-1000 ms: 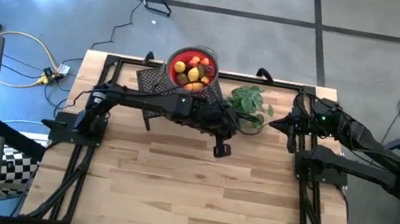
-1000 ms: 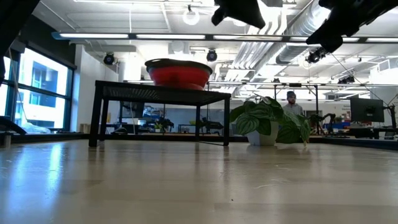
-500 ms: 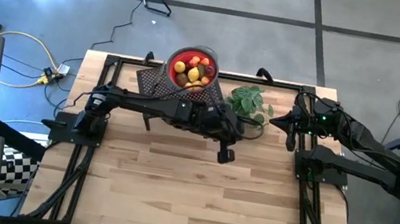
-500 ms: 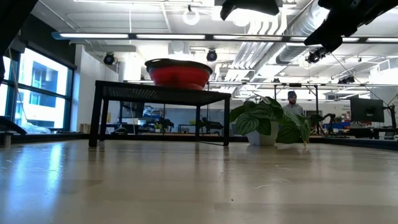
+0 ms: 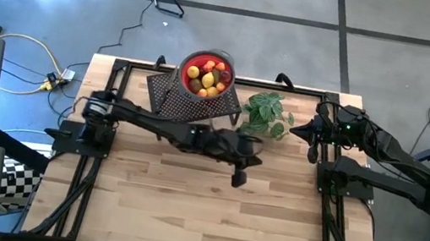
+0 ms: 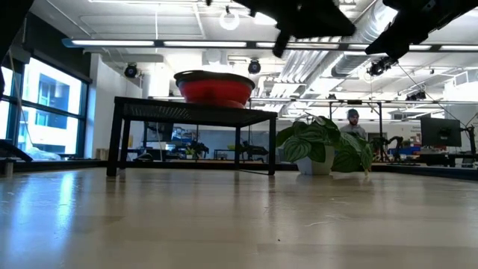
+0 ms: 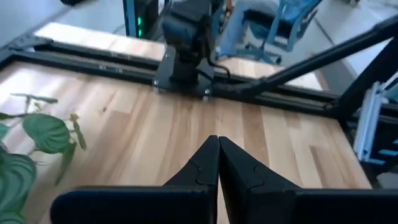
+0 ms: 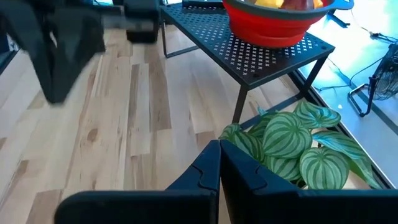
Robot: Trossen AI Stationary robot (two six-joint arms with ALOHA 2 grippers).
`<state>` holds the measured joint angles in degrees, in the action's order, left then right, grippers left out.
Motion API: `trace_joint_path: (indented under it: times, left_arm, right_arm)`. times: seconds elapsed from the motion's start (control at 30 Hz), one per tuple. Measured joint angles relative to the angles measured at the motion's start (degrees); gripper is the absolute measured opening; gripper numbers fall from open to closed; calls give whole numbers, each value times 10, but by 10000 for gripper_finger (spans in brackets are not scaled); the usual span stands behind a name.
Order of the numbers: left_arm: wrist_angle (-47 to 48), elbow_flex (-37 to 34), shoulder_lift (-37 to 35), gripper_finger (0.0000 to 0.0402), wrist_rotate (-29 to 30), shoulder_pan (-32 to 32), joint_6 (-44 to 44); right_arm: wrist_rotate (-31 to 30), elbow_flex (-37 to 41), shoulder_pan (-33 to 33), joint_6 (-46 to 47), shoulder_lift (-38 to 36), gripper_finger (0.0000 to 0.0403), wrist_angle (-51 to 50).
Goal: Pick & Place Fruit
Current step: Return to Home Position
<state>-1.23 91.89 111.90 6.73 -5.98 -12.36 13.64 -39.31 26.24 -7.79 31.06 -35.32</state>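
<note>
The fruit [image 5: 205,75], small yellow, orange and red pieces, lies in a red bowl [image 6: 214,87] that stands on a black perforated stand [image 5: 191,98] at the table's far edge. The right wrist view shows the bowl [image 8: 273,22] from the side. My left gripper [image 5: 239,176] hangs shut and empty over the table's middle, on the near side of the stand; its closed fingertips [image 7: 217,142] face bare wood. My right gripper [image 5: 295,132] waits shut and empty at the far right, beside the plant, with its fingertips [image 8: 219,147] together.
A green leafy plant [image 5: 265,114] in a small pot [image 6: 317,164] stands right of the stand, between the two grippers. A black frame [image 5: 230,78] borders the tabletop. Bare wood [image 5: 209,214] spreads toward the near edge. A person [image 6: 351,123] is far off in the room.
My left gripper has sunk toward the tabletop and drifted a little toward the near edge, away from the bowl, tipping as the arm stretched out. It has stayed shut and empty. The fruit and bowl have not moved.
</note>
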Motion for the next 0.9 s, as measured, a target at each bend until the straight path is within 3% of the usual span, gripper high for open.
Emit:
trace_joint_path:
  times: [0.53,0.9]
  left_arm:
    - [-18,-241,-250,3,51,0,80]
    - [-27,-411,-430,3,69,0,78]
  right_arm:
    - [-8,0,0,42,0,2,19]
    - [-93,0,0,96,-6,2,18]
